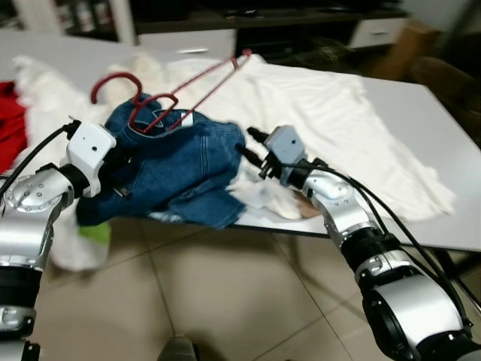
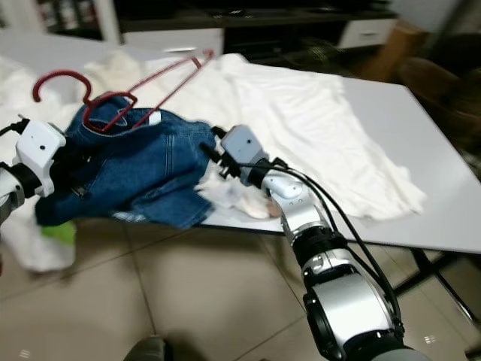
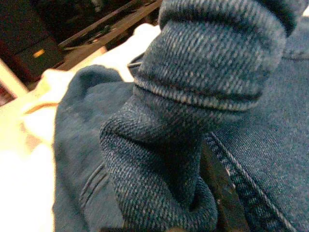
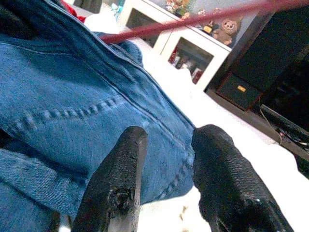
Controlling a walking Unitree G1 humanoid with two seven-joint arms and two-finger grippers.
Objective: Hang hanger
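A red wire hanger (image 1: 176, 94) lies tilted, partly inside the waist of a bunched pair of blue jeans (image 1: 180, 169), its hook (image 1: 113, 79) pointing to the left. The jeans hang over the front edge of the white table (image 1: 421, 105). My left gripper (image 1: 116, 171) is pushed into the left side of the jeans, with folded denim (image 3: 193, 121) right in front of its camera. My right gripper (image 1: 250, 146) stands open at the right edge of the jeans, and its black fingers (image 4: 120, 179) straddle the denim hem (image 4: 169, 159). The hanger's red bar (image 4: 193, 19) passes above.
A large white cloth (image 1: 316, 113) is spread over the table behind the jeans, with more white fabric (image 1: 45, 98) at the left. A red garment (image 1: 9, 128) lies far left. A brown chair (image 1: 451, 83) stands at the right. Tiled floor (image 1: 225, 301) lies below.
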